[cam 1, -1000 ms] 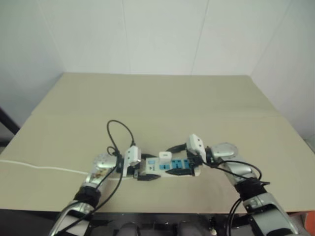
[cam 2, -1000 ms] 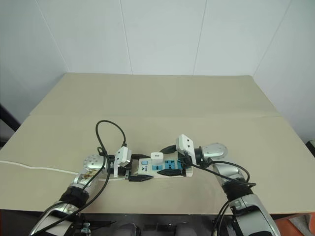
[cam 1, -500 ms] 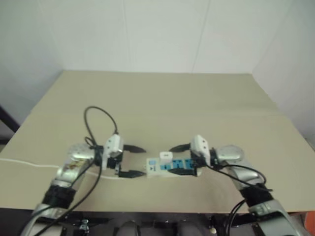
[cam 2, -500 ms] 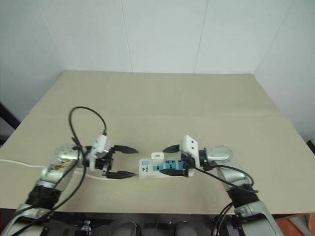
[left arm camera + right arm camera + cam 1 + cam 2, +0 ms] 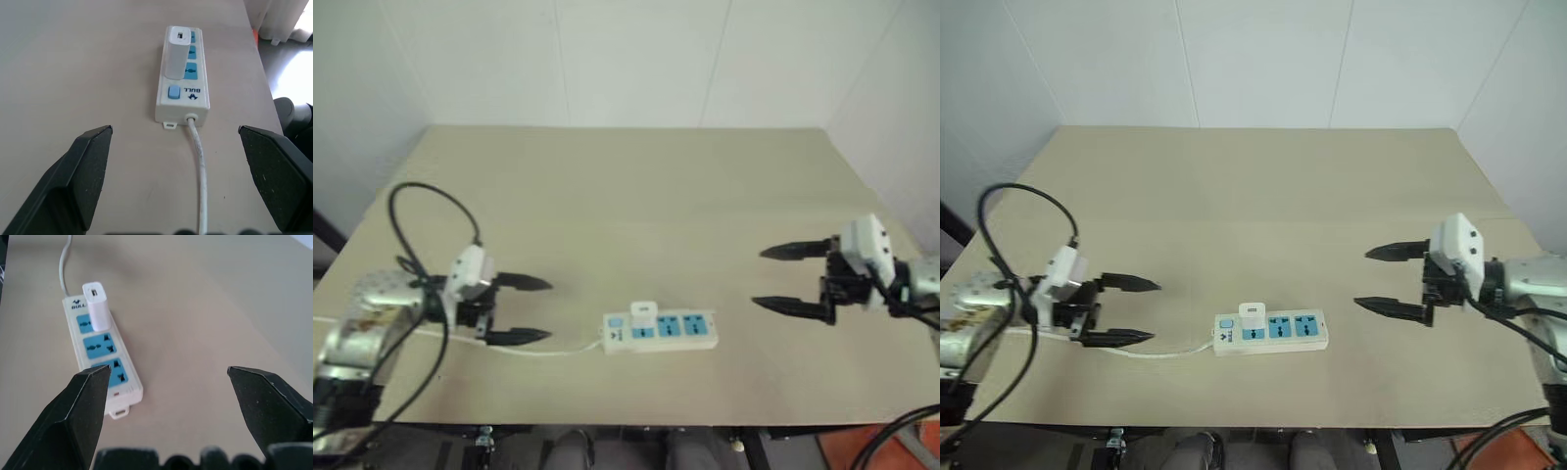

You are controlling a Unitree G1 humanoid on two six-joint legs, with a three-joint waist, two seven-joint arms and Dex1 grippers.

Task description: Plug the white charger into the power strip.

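Left wrist view: charger (image 5: pixel 177 51) upright in strip (image 5: pixel 183 73) socket nearest cord. Both grippers (image 5: pixel 1126 310) (image 5: pixel 1393 279) spread wide, empty, well apart from strip. Best: check seating, don't bump.

There is one table (image 5: pixel 1263 186). On it lies one strip (image 5: pixel 1293 335) with three blue sockets; one socket is taken by the one charger (image 5: pixel 1252 315), two are free. The strip has one blue switch (image 5: pixel 173 92) and one cord (image 5: pixel 199 161). Two grippers are there, left (image 5: pixel 1128 310) and right (image 5: pixel 1386 278), each with two black fingers spread apart.
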